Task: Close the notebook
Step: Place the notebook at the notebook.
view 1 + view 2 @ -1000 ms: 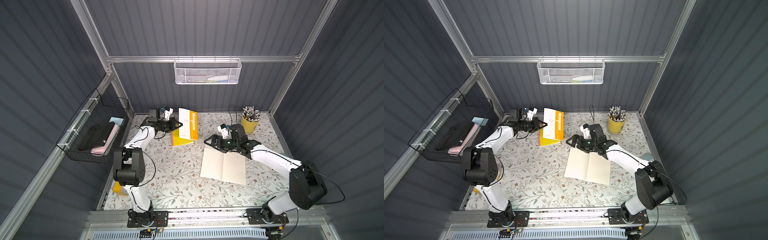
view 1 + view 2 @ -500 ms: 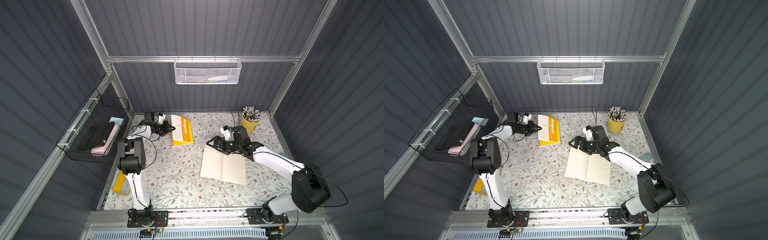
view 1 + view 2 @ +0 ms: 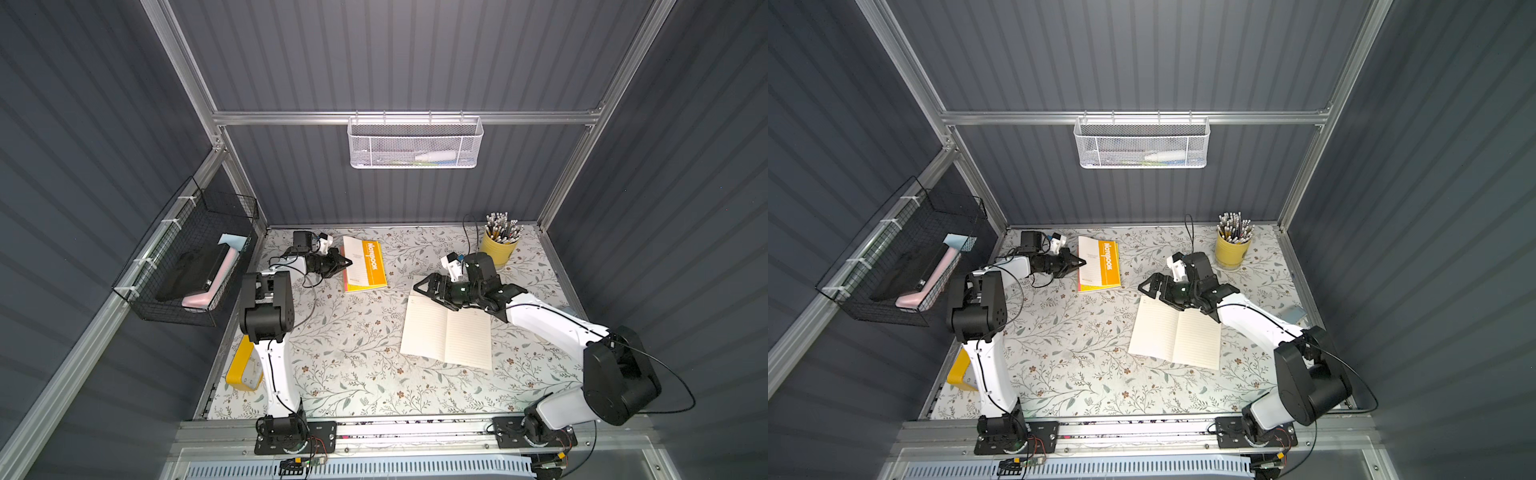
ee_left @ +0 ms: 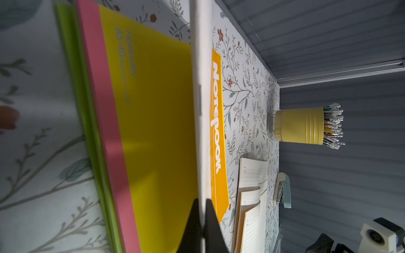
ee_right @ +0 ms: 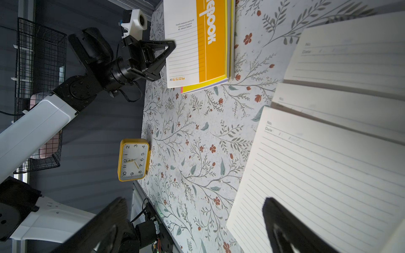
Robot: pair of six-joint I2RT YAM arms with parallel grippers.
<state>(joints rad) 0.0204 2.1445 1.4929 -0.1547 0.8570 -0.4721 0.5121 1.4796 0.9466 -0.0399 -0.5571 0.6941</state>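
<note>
Left gripper [image 4: 202, 201]: jaws pinched shut on the free edge of the cover [image 4: 200, 87] of the orange notebook [image 3: 368, 266]. I see that cover edge-on, lifted slightly off the yellow notebook [image 4: 153, 109] beneath.

Orange notebook: near the back edge of the table [image 3: 353, 353], toward its back-left corner. Long axis runs back to front, spine on the side away from this gripper. I judge the cover needs only lowering and release.

Right gripper [image 3: 432, 293]: jaws wide apart, empty, over the back-left corner of the open lined notebook [image 3: 446, 336], mid-table, nearer this arm.
</note>
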